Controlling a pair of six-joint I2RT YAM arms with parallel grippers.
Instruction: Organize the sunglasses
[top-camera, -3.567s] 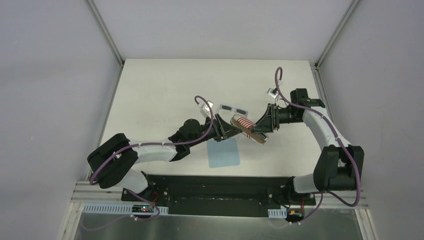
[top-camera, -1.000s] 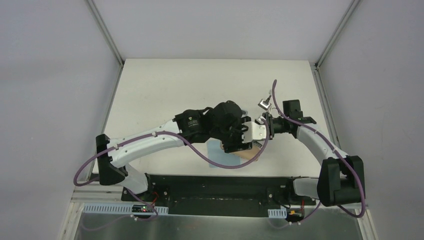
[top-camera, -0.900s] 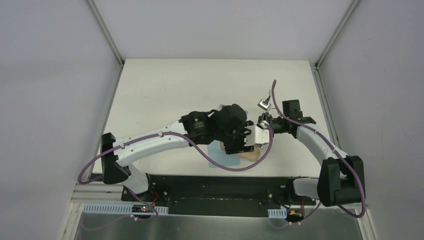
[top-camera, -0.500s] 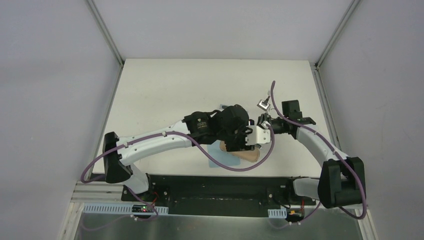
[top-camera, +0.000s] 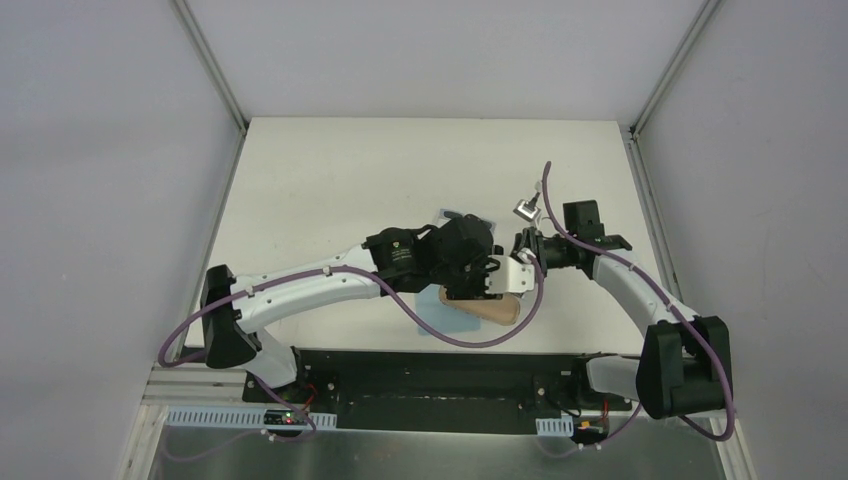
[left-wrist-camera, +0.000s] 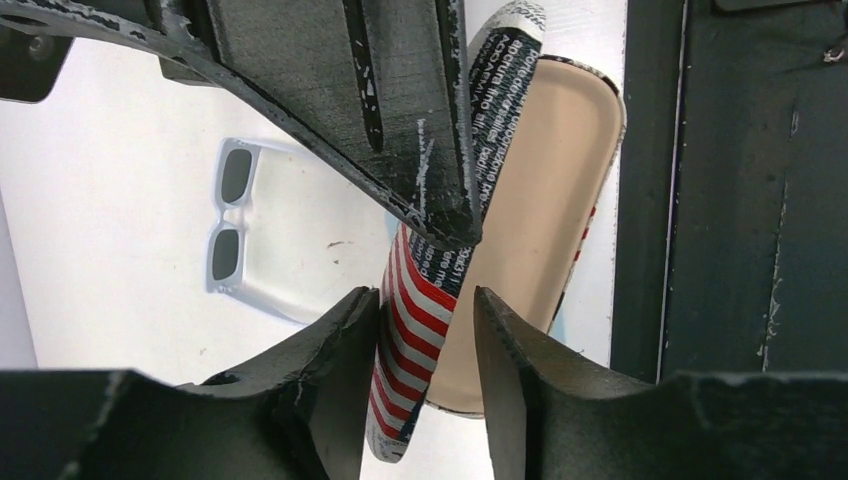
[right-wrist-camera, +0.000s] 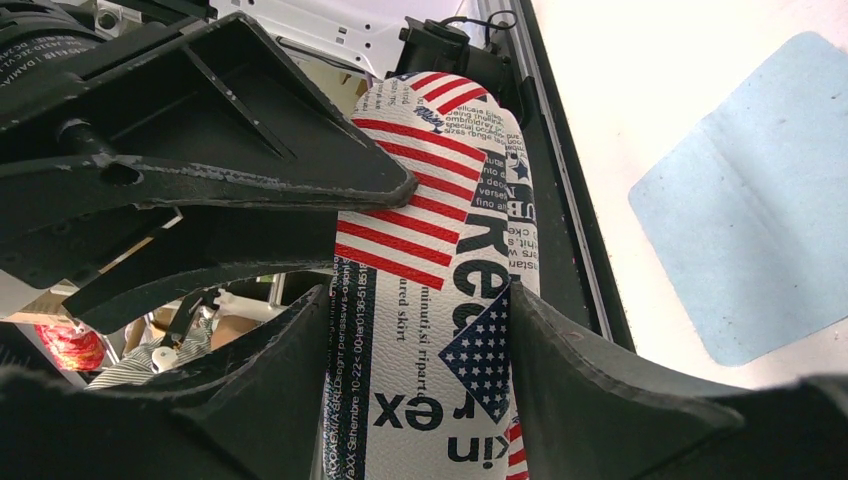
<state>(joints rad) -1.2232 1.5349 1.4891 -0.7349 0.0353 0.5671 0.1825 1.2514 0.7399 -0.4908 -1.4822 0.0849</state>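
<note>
L arm has swung in since a few secs back. Its wrist now sits right over the case (top-camera: 497, 309), where before it came at the case from the side. The sunglasses (left-wrist-camera: 228, 229), then in plain sight from the top cam, are now mostly hidden behind that wrist.

My R tool (right-wrist-camera: 418, 300) is pinching the case across its printed shell, one finger tight against each side. The case is open w/ its tan lining showing, near the front edge of the counter (top-camera: 330, 180).

My L tool (left-wrist-camera: 426, 300) straddles the striped lid edge, fingers close on both sides. I can't tell if they're pressing it or stopping just short.

The sunglasses lie on the counter beyond the case, apart from it and from both tools, w/ both dark lenses visible to the L wrist cam. The blue cloth (right-wrist-camera: 740, 230) lies flat on the counter beside the case.
</note>
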